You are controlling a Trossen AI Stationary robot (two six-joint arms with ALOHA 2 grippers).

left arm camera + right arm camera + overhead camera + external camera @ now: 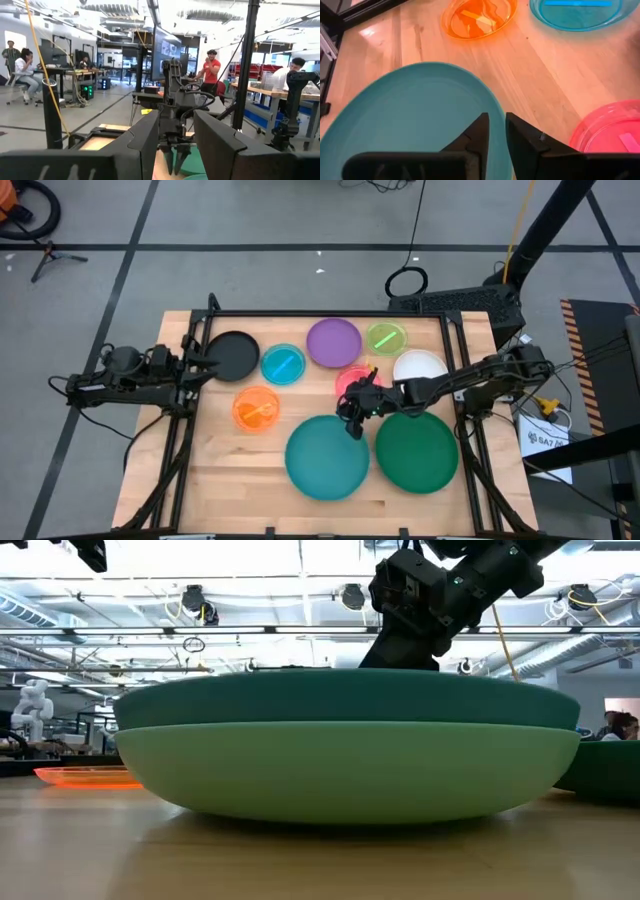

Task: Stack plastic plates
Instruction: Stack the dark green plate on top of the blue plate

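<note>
Right pincer hovers at the teal plate's 1 o'clock rim, fingers nearly closed, grasping nothing. Teal sits nested on the mint plate, tabletop's 6 o'clock. We lift clear and take the dark green plate by its rim next. Left pincer waits by the black plate; it's part open.

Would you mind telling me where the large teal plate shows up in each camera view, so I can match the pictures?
High view: teal plate, front centre, left of the dark green plate.
Low view: teal plate, mid-frame, stacked on the mint plate.
Left wrist view: cannot tell; only slivers of green past the fingers.
Right wrist view: teal plate, filling the lower left.
Shared landmark: the orange plate.
</note>
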